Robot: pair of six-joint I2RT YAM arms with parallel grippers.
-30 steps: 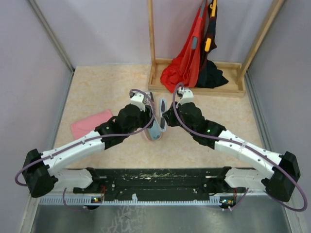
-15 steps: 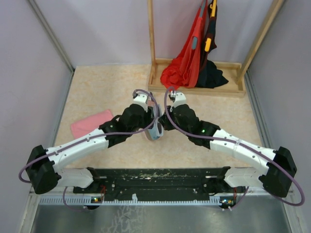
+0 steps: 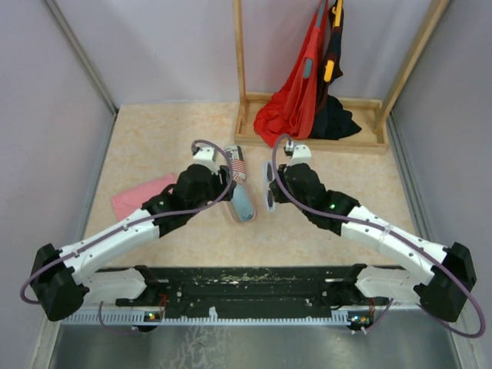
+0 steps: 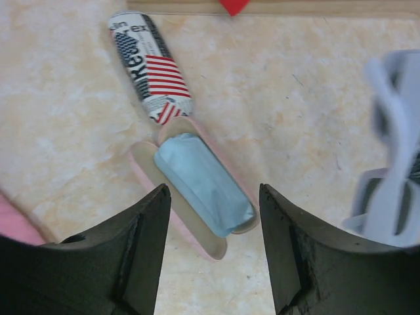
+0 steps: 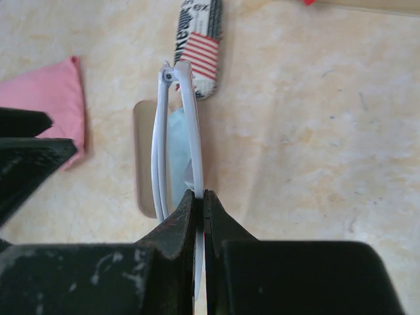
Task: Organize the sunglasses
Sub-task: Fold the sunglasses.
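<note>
Over the near half of the table (image 3: 154, 146), on the left, the left gripper (image 4: 211, 197): partly open, nothing in it. Hangs above the open pink case (image 4: 147, 172), with one dark finger on each side of it in the wrist view. Inside that case, a light-blue cloth (image 4: 200, 180), lying flat.

On the right, at about the same depth, the right gripper (image 5: 199, 197): squeezed tight shut on the white sunglasses (image 5: 191, 131). Holds them folded, by the middle, with the long side pointing away. Up off the table, just to the right of the open pink case in the top view.

Off to the left, a soft pink pouch (image 3: 142, 196), flat on the table.

Just past the open pink case, the flag case (image 4: 147, 69), closed, with one end right up against it.

At the far back, a wooden stand (image 3: 307, 142) with a red bag (image 3: 296, 100) hanging from it
</note>
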